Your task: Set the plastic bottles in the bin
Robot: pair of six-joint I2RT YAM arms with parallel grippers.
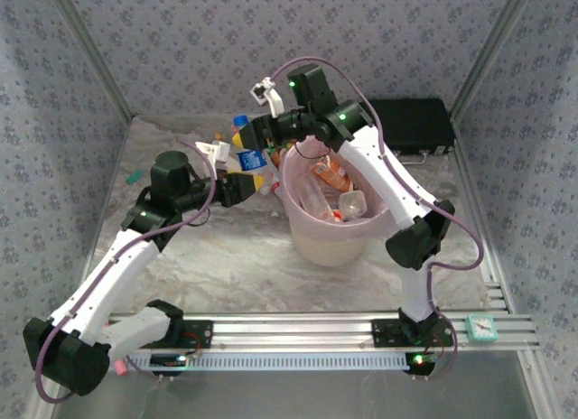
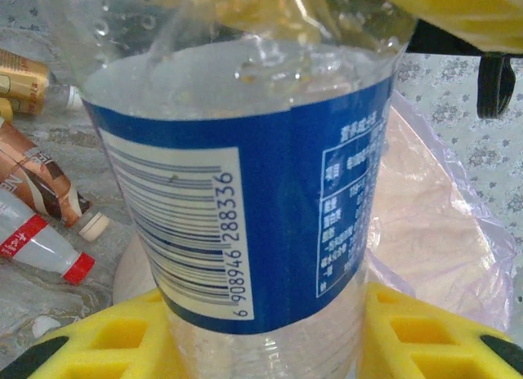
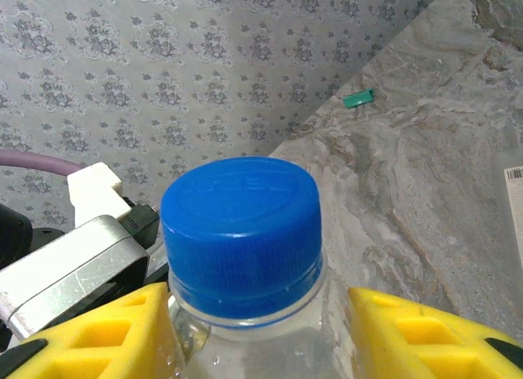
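**Step in hand (judged): passing one bottle between hands at the bin**

- Left hand point(image 2: 261, 342): closed on the body of the clear blue-labelled bottle point(image 2: 270, 199). Its yellow fingers point(image 2: 106, 346) press both sides just below the label.
- Right hand point(image 3: 257, 334): the fingers flank the bottle's neck directly under the blue cap point(image 3: 241, 232). Whether they bear on the neck cannot be told – one side seems to show a sliver of gap.
- Location: the bottle is held off the tabletop point(image 1: 226, 265), just beside the far-left rim of the bin point(image 1: 330, 243) and not over its opening. Several bottles point(image 1: 330, 177) already lie inside the pink liner point(image 2: 441, 232). Others, such as a white red-capped one point(image 2: 41, 248), lie on the tabletop.

**Procedure**

1. Confirm the right hand is seated under the cap flange before the left hand opens. The thin wet wall is likely to flex and slip.
2. Open the left hand fully and draw it back along its own axis.
3. Carry the bottle over the centre of the opening – clear of the rim and liner edge – then release it low.
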